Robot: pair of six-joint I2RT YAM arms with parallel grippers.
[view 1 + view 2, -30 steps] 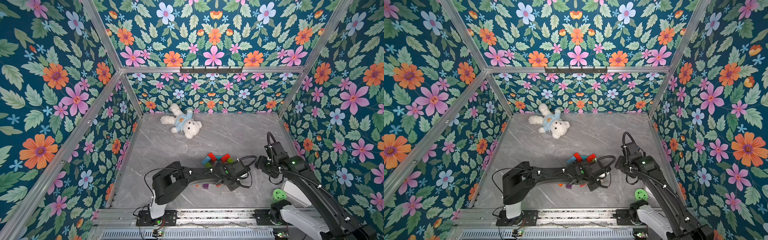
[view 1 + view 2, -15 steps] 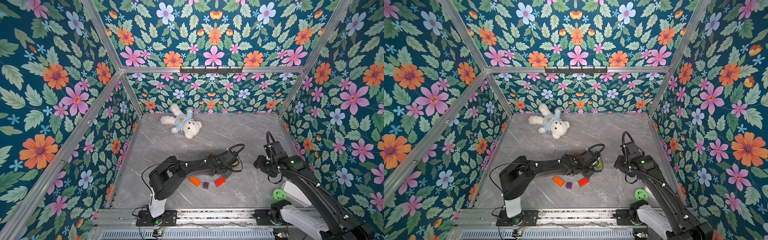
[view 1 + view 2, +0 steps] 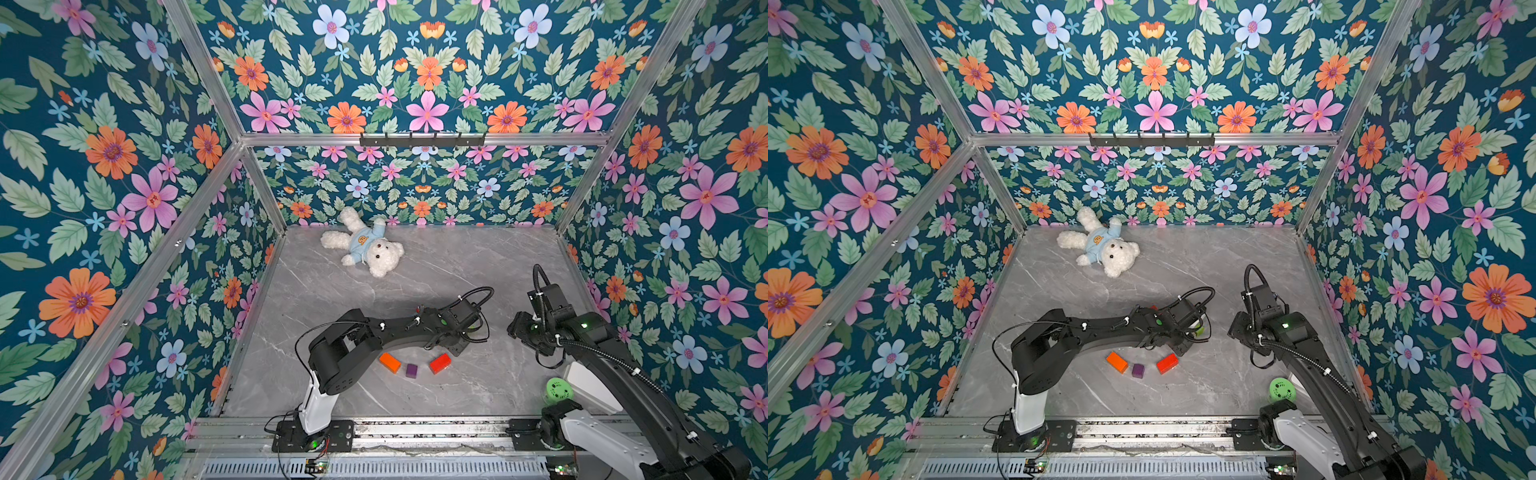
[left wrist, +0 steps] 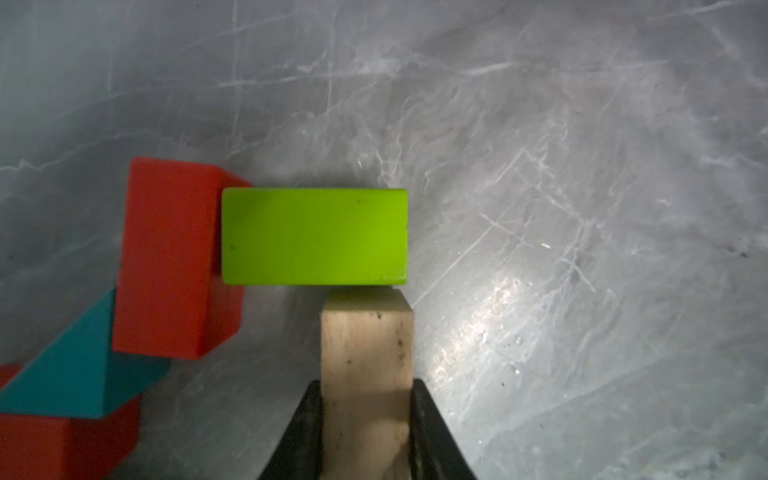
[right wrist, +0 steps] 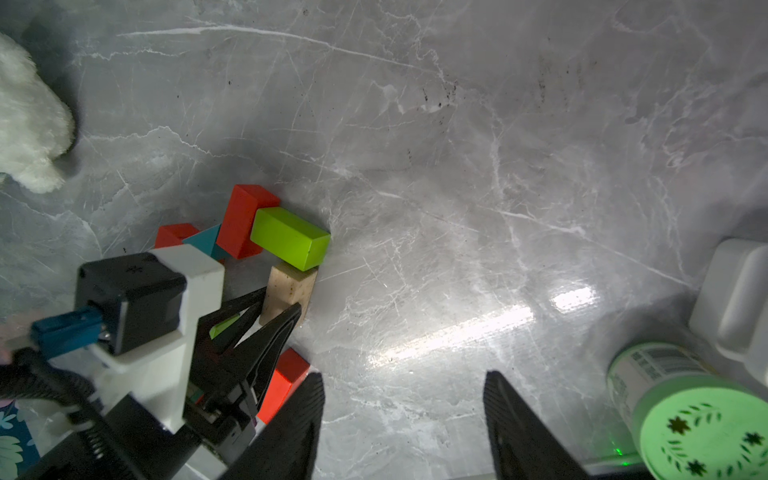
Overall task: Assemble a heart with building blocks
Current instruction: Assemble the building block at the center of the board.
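Observation:
My left gripper (image 4: 368,432) is shut on a plain-wood brick (image 4: 368,353), whose far end meets the long side of a green brick (image 4: 314,237). A red brick (image 4: 170,257) touches the green one. A teal triangle (image 4: 70,374) and another red brick (image 4: 62,440) lie beyond it. In the right wrist view the left gripper (image 5: 281,300) holds the wood brick (image 5: 291,286) low on the floor. Nearer the front lie an orange brick (image 3: 389,362), a purple cube (image 3: 411,370) and a red brick (image 3: 439,363). My right gripper (image 5: 403,415) is open over bare floor.
A white teddy bear (image 3: 365,247) lies at the back left of the marble floor (image 3: 457,257). A tub with a green patterned lid (image 3: 559,390) sits by the right arm's base, beside a white part (image 5: 744,299). Flowered walls enclose the floor on three sides.
The left arm has swung back from the front blocks to the far cluster with the wood brick, uncovering the orange, purple and red blocks. The right gripper's jaws have narrowed slightly.

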